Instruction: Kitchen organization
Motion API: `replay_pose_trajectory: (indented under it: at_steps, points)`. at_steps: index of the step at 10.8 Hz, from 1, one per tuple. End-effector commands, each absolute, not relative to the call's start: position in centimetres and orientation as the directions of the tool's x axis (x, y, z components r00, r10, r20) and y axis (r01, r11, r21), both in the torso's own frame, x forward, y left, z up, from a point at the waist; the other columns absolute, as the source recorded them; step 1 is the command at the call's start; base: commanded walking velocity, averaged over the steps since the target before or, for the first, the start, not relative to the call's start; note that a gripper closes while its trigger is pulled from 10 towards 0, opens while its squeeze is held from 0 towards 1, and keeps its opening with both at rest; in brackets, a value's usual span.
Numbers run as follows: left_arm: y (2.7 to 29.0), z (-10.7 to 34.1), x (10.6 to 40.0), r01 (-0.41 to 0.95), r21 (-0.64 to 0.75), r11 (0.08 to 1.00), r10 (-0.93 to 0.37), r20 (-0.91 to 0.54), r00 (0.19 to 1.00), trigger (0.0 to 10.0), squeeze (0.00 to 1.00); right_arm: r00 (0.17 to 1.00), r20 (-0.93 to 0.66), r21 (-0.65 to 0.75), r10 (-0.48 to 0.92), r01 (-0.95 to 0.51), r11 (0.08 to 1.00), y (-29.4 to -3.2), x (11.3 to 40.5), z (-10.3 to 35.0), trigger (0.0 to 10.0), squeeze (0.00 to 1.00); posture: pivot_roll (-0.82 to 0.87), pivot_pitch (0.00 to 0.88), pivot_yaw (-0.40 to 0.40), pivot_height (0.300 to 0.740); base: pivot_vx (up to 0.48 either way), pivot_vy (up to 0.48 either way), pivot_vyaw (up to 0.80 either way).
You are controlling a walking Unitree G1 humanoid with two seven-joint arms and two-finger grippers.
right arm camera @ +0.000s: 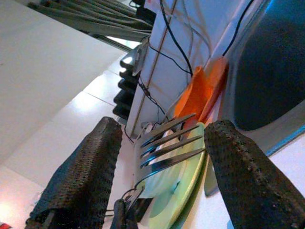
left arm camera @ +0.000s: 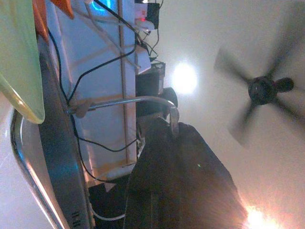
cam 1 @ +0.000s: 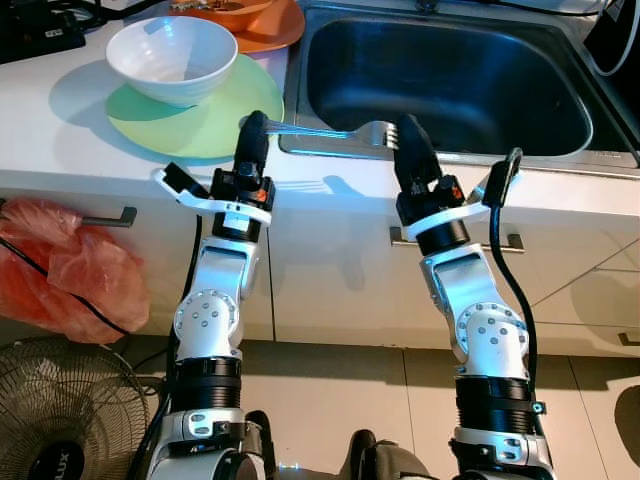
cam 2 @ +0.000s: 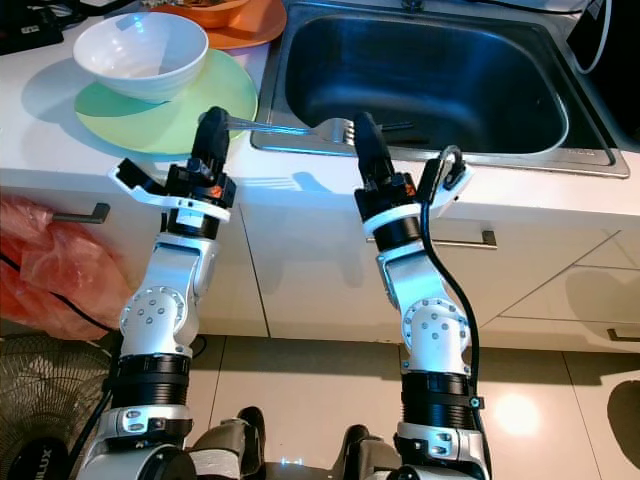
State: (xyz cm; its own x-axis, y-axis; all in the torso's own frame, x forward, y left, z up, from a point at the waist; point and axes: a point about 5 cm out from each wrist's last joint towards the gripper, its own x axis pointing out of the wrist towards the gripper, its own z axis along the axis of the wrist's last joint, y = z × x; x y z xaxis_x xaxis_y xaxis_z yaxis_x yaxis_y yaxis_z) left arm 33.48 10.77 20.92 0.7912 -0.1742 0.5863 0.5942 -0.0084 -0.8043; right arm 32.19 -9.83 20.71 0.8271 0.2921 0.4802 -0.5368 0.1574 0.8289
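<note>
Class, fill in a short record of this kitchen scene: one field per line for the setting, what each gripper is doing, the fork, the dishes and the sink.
Setting: white counter with a steel sink
Left gripper: shut on the fork's handle end, at the counter edge
Right gripper: open, fingers either side of the fork's tines
Fork: held level across the sink's front rim, tines toward the right gripper
Dishes: white bowl on a green plate; orange plate behind
Sink contents: none seen
</note>
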Motion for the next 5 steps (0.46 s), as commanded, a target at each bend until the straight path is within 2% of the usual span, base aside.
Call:
replay_pose_trajectory:
  at_steps: [1, 5]
  points:
    - [6.0, 23.1, 33.1, 0.630, -0.757, -0.175, -0.199, 0.654, 0.730, 10.0, 0.00, 0.811, 0.509, 0.826, 0.289, -0.554, 0.100, -8.9, 31.6, 21.0, 10.0, 0.00, 0.11, 0.198, -0.061, 0.740, 0.000, 0.000, 0.00]
    - [4.7, 22.9, 33.0, 0.621, -0.763, -0.180, -0.247, 0.646, 0.722, 10.0, 0.00, 0.792, 0.524, 0.814, 0.313, -0.574, 0.089, -8.4, 31.4, 21.2, 10.0, 0.00, 0.11, 0.199, -0.058, 0.740, 0.000, 0.000, 0.00]
